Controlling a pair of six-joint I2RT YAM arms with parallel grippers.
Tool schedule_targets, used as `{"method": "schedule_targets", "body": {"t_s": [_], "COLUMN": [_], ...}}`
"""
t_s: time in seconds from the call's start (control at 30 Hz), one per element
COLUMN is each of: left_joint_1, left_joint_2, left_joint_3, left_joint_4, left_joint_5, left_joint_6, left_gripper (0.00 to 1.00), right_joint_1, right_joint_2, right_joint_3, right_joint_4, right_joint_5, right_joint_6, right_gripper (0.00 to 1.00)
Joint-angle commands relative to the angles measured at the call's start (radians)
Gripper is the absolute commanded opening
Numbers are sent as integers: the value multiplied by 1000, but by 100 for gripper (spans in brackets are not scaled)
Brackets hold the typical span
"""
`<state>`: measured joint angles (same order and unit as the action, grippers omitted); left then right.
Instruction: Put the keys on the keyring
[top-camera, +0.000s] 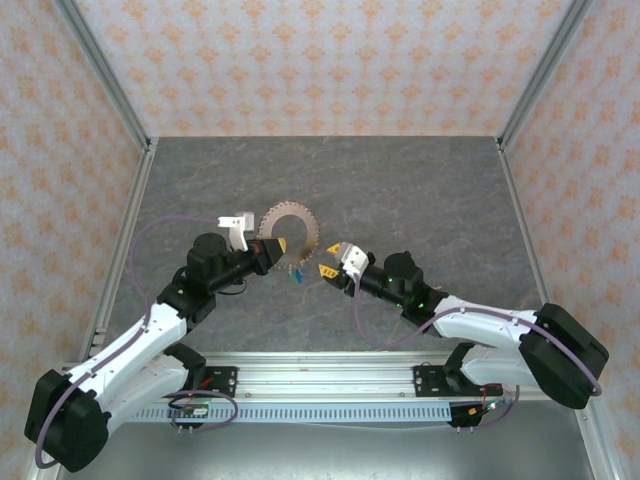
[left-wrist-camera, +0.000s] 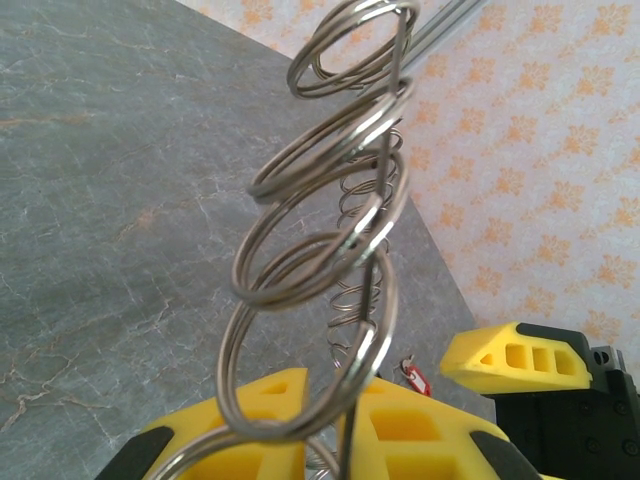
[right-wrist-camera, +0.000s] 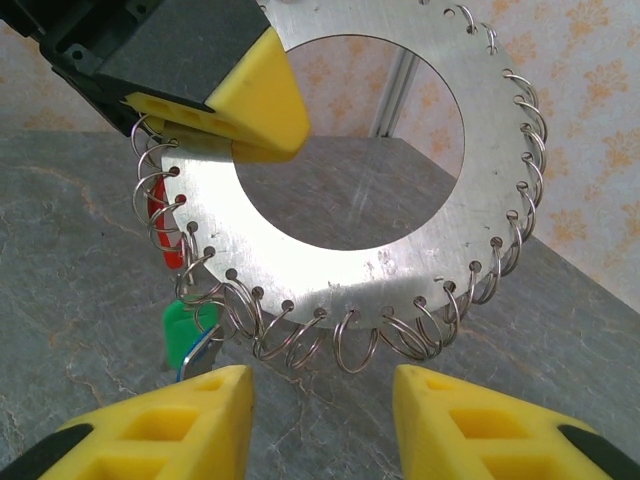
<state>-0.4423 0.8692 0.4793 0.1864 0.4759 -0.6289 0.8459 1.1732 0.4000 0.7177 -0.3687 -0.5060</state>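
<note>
Left gripper (top-camera: 277, 246) pinching the keyring (top-camera: 312, 240) at its rim, centre of the top view, held clear of the worktop (top-camera: 400, 190). Keys (right-wrist-camera: 180, 325) with red and green tags hang at the keyring's lower left in the right wrist view. Right gripper (top-camera: 330, 259) spread, empty, just right of the keyring, apart from it.

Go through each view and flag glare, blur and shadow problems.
Top external: even light, faint shadows; the flat silver keyring disc is small, its rim detail unresolved. Left wrist: the steel wire loops near the lens carry bright streaks; the small red tag behind looks soft. Right wrist: the disc's upper face washes pale with glare; the right gripper at the bottom edge is soft.
</note>
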Motion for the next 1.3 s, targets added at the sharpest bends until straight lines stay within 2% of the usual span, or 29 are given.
{"method": "schedule_targets", "body": {"t_s": [0.0,0.3,1.27], "left_joint_1": [10,10,10], "left_joint_2": [-24,-12,55], "left_joint_3": [-1,-4,4], "left_joint_4": [4,13,15], "left_joint_5": [-31,-32,-66], "left_joint_6": [16,12,-5], "left_gripper": [0,0,0], "right_joint_1": [7,15,16], "right_joint_2": [5,53,63], "right_joint_3": [39,60,37], "right_joint_4": [9,7,0], "right_joint_5": [-30,-24,53], "right_joint_6": [20,21,10], "right_gripper": [41,41,44]}}
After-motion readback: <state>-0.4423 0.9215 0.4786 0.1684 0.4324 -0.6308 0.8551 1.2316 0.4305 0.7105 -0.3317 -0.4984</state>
